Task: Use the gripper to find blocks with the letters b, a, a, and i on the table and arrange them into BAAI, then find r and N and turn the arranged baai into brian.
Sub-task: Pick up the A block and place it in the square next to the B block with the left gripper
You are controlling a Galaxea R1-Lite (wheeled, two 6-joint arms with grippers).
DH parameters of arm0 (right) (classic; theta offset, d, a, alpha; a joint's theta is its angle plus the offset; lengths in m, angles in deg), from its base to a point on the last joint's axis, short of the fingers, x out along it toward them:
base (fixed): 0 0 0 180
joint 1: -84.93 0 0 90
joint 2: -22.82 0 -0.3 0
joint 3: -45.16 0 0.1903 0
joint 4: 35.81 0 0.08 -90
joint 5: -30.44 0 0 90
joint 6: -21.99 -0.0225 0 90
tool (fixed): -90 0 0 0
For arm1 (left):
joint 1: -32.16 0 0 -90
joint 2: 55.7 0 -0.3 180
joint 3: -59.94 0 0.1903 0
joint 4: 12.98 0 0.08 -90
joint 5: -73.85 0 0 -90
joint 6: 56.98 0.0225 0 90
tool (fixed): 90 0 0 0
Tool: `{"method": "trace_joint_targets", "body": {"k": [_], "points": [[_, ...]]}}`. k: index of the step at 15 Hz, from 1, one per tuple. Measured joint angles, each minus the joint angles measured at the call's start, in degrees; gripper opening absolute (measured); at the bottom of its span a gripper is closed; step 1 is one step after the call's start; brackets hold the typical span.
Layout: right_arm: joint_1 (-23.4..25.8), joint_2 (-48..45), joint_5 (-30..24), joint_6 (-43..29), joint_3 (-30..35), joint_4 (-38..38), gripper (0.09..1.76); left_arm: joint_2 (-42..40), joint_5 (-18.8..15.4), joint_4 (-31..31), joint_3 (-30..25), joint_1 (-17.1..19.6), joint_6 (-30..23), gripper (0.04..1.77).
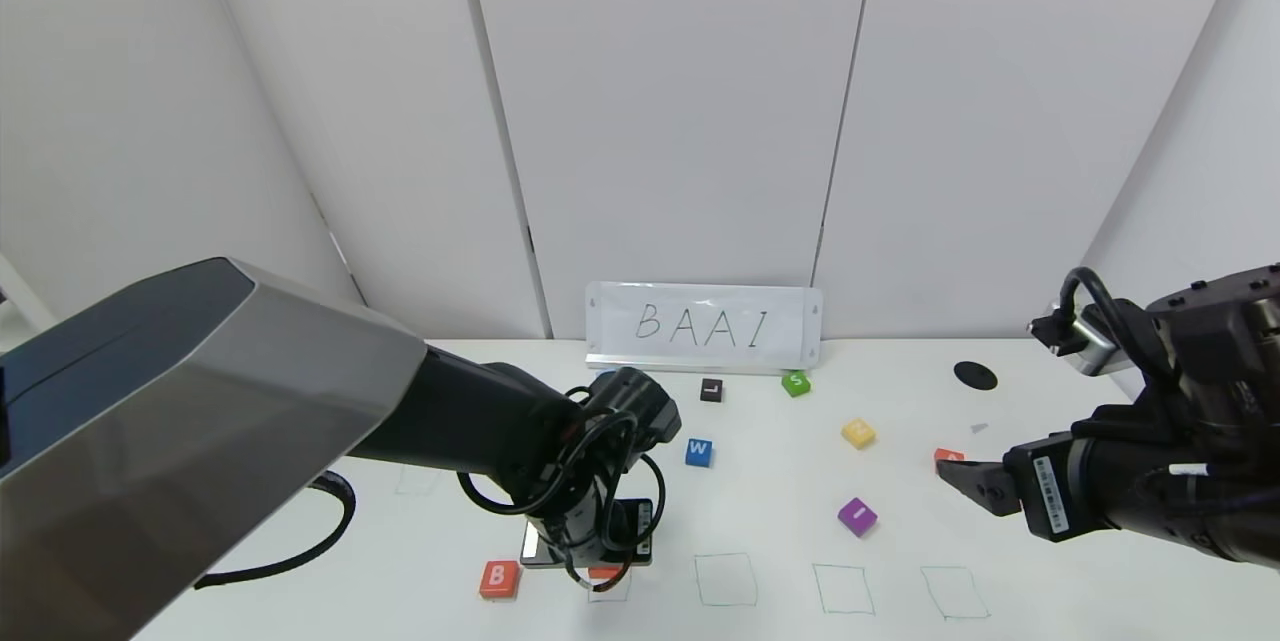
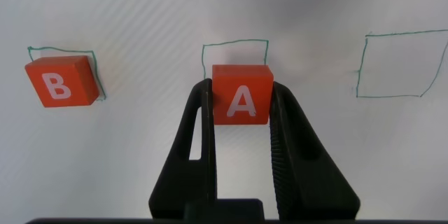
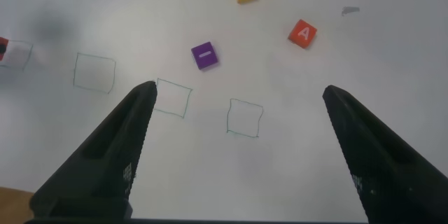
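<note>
Table (image 1: 780,521): left tool (image 2: 241,105) apparently hides A block (image 2: 241,94).

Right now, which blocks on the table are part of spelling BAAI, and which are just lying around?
For the job:
B block
A block in the left gripper
second A block
purple I block

Lying about:
blue W block
yellow block
green block
dark L block

White card (image 1: 705,326) at the rear of the bench: "BAAI"; orange-red cubes: "B" (image 2: 61,81), "A" (image 2: 241,95), "A" (image 3: 302,33); blue cube (image 1: 699,451): "W"; black cube (image 1: 711,390): "L".
</note>
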Motion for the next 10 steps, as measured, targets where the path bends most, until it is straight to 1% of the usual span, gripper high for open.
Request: {"method": "trace_joint_targets", "body": {"k": [5,10], "points": [[0.0,0.1,0.0,0.0,0.0,0.0,1.71,0.3,0.0,5.2,-4.7,-0.1,1.1,0.5],[-0.2,0.2,0.0,0.0,0.0,0.0,1.71,0.8,0.0,6.0,-5.5,-0.1,1.2,0.5]]}}
